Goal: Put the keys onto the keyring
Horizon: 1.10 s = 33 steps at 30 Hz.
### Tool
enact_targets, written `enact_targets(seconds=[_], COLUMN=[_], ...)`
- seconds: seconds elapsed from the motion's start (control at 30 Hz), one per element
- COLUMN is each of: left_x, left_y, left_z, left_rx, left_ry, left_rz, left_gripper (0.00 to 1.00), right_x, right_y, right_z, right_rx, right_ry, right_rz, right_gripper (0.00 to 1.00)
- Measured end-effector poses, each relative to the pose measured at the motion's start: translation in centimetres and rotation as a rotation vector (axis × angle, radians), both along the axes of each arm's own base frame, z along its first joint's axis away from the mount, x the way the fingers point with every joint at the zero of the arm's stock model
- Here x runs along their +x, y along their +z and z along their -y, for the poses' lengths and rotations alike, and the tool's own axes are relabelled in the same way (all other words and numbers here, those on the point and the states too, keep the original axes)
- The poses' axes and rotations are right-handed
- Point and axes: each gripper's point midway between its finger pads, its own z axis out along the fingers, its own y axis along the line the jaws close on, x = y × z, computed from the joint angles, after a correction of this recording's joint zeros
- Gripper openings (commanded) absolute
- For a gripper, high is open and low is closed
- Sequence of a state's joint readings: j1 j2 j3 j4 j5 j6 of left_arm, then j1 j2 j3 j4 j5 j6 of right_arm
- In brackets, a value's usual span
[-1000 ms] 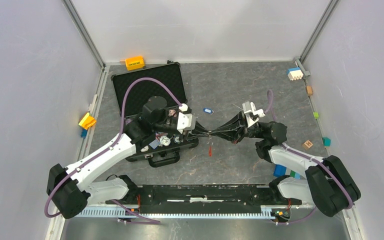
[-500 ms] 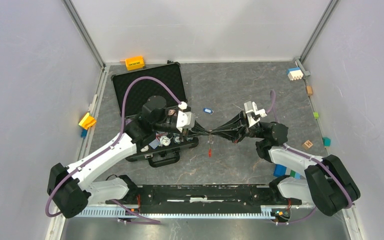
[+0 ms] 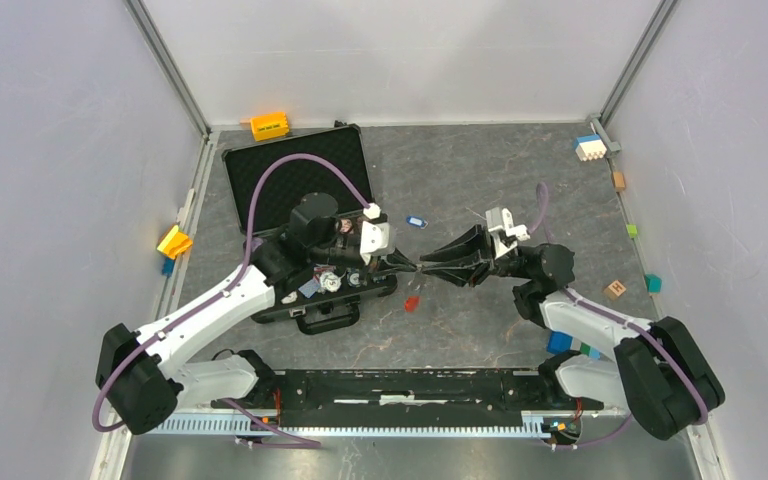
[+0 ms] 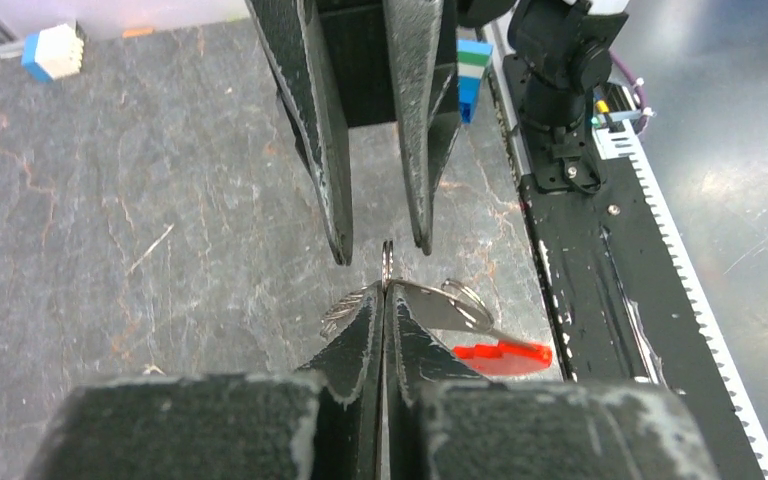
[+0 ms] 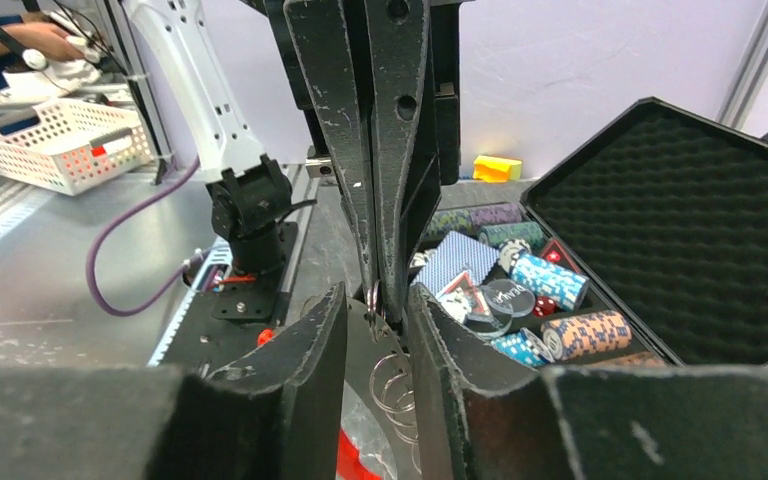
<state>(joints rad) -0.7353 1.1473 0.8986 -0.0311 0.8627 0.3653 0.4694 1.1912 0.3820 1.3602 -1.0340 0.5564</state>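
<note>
My left gripper (image 3: pixel 411 264) (image 4: pixel 386 288) is shut on the top ring of the keyring (image 3: pixel 412 302), held above the table. From that ring a short chain of silvery rings (image 5: pixel 396 385) and a red strip (image 4: pixel 500 355) hang down. The right gripper (image 3: pixel 426 266) (image 5: pixel 375 300) faces it tip to tip, open, its fingers (image 4: pixel 325 150) on either side of the held ring without clamping it. A blue key (image 3: pixel 416 221) tag with a white label lies flat on the table just behind the grippers.
An open black case (image 3: pixel 300 180) with poker chips (image 5: pixel 550 280) and cards lies under the left arm. An orange block (image 3: pixel 270 125) and a blue-white block (image 3: pixel 589 147) sit at the back. Small blocks line the right edge. A black rail (image 3: pixel 410 385) runs along the near edge.
The left gripper has closed on the keyring's ring. The right gripper, shut on it before, has opened and let go. The red strip has swung slightly left.
</note>
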Motion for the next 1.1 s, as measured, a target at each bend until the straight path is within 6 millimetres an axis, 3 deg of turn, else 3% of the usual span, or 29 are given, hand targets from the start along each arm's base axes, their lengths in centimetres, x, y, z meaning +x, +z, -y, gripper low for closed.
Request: enact_targets(seconds=[0.27, 0.53, 0.77, 0.9, 1.1], left_x=[0.5, 0.3, 0.2, 0.2, 0.5], left_y=[-2.2, -2.3, -3.1, -3.8, -4.2], left_z=[-0.9, -0.8, -0.5, -0.6, -0.6], left_rx=[0.099, 0.137, 0.179, 0.211, 0.234], left_ry=[0.052, 0.064, 0.069, 0.078, 0.095], left_rz=[-0.015, -0.007, -0.006, -0.013, -0.013], left_gripper=[0.02, 0.02, 0.02, 0.02, 0.02], right_x=[0.8, 1.3, 1.0, 0.9, 0.9], right_y=[-1.8, -4.1, -4.8, -5.2, -5.6], right_z=[0.1, -0.3, -0.7, -0.7, -0.9], right_rx=[-0.091, -0.190, -0.223, -0.242, -0.276], right_ry=[-0.051, -0.062, -0.045, -0.041, -0.039], right_rz=[0.055, 0.078, 0.093, 0.102, 0.130], right_gripper=[0.37, 0.34, 0.31, 0.13, 0.07])
